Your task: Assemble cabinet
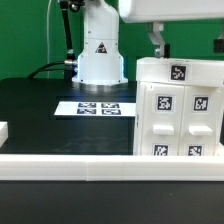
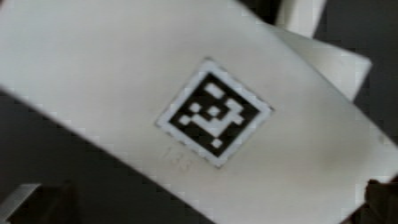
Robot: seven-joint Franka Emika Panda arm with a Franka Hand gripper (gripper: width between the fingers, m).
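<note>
Cabinet [image 1: 180, 110] upright at exterior view's right | fingers [image 1: 158, 43] just above its top | finger gap: fully open

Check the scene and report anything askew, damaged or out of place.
Nothing stands out. The cabinet stands upright against the border rail at the exterior view's right, its tagged panels looking aligned. The marker board lies flat on the table. The claw hangs just above the cabinet; its jaws are fully open.
</note>
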